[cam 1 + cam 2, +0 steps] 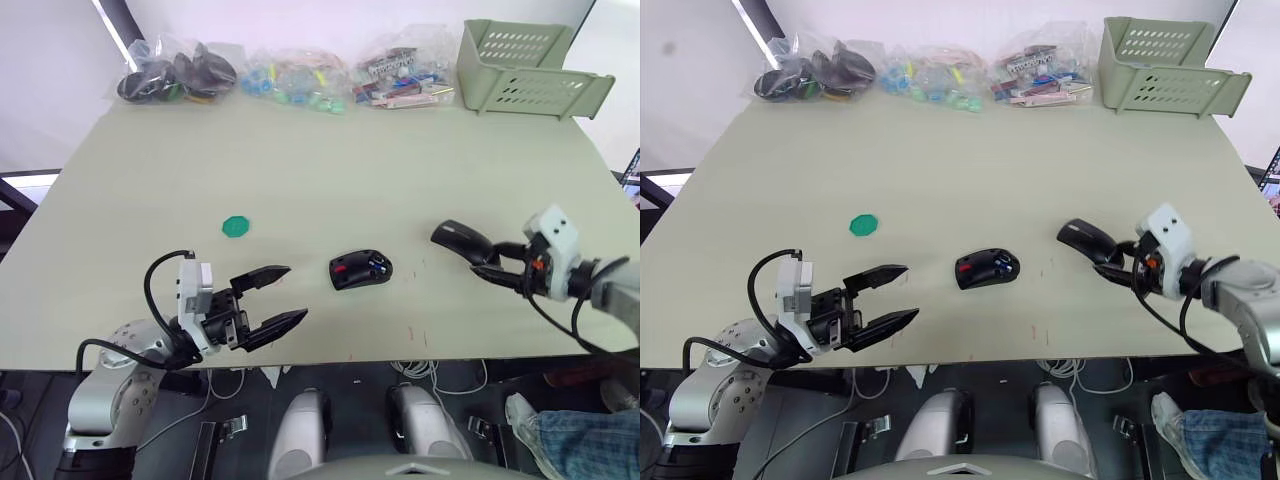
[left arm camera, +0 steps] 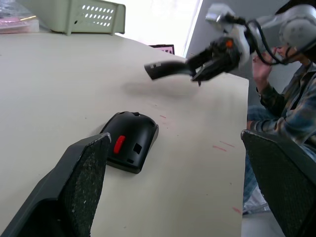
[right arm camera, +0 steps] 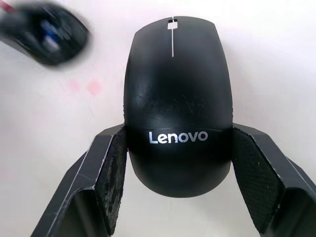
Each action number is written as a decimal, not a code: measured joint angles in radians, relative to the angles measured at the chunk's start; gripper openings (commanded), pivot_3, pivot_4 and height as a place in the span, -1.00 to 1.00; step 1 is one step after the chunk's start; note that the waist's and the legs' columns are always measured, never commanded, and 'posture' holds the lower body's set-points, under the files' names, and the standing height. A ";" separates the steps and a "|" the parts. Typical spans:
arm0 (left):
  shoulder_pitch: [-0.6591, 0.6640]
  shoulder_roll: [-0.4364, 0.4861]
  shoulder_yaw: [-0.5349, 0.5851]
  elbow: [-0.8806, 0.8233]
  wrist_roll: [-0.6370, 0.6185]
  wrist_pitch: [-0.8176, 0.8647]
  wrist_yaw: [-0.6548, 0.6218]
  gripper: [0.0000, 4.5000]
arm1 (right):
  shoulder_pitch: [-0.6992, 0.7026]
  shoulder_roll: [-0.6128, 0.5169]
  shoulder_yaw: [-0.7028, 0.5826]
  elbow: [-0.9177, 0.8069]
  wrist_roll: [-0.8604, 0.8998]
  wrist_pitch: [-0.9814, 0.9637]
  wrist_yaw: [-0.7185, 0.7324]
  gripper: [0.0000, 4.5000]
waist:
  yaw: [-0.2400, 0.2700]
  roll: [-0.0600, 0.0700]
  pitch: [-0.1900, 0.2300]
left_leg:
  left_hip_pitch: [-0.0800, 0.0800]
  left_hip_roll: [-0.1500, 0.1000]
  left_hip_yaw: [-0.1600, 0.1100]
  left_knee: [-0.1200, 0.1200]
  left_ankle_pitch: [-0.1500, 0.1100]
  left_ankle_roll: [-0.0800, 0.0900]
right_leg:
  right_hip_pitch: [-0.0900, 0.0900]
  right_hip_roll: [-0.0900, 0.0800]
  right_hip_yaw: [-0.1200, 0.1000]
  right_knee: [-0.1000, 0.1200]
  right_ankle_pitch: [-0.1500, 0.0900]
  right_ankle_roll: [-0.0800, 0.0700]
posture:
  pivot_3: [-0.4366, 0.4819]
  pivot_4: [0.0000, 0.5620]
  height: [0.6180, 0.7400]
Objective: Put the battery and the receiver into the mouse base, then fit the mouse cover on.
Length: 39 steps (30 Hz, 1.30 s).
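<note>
The black mouse base (image 1: 361,269) lies near the table's front middle, its hollow showing a red patch and a blue battery (image 1: 380,264). The receiver cannot be made out. To its right, my right gripper (image 1: 487,262) is shut on the glossy black mouse cover (image 1: 459,237), held above the table; the right wrist view shows the cover (image 3: 177,103) squeezed between both fingers (image 3: 111,173). My left gripper (image 1: 278,298) stands open left of the base, nothing between its fingers (image 2: 81,180). The left wrist view shows the base (image 2: 129,140) ahead and the lifted cover (image 2: 165,68) beyond.
Clear bags of small parts (image 1: 290,75) line the table's far edge, with a pale green basket (image 1: 528,70) at the far right. A green round disc (image 1: 236,227) lies left of the middle. A person (image 2: 291,98) sits beyond the table's right side.
</note>
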 measured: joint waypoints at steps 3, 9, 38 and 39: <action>-0.001 0.008 0.007 0.003 0.000 0.000 -0.001 1.00 | -0.039 -0.032 0.029 -0.017 0.024 0.014 0.032 0.40 | 0.003 0.000 0.000 | -0.001 0.000 0.000 0.000 0.000 0.000 | 0.000 0.000 0.000 0.000 0.000 0.000 | -0.05 -0.47 1.00; 0.007 0.019 0.029 0.007 -0.001 -0.001 -0.007 1.00 | -0.271 -0.103 0.159 -0.034 0.054 0.070 0.116 0.40 | -0.004 0.000 0.001 | 0.000 0.000 0.002 0.000 0.000 0.000 | -0.001 -0.001 0.002 0.000 0.000 -0.001 | -0.05 -0.47 1.00; 0.216 0.062 0.260 -0.049 -0.151 0.045 -0.063 1.00 | -0.768 0.212 0.716 0.483 -0.304 -0.271 0.520 0.40 | -0.001 0.000 0.001 | -0.003 0.001 0.001 -0.001 0.000 0.000 | -0.003 -0.004 -0.001 0.000 0.002 -0.005 | -0.05 -0.47 1.00; 0.223 0.061 0.261 -0.048 -0.144 0.041 -0.065 1.00 | -0.769 0.233 0.727 0.518 -0.327 -0.294 0.526 0.40 | -0.002 0.000 0.001 | -0.003 0.001 0.001 -0.001 0.000 0.000 | -0.003 -0.004 -0.001 0.000 0.002 -0.005 | -0.05 -0.47 1.00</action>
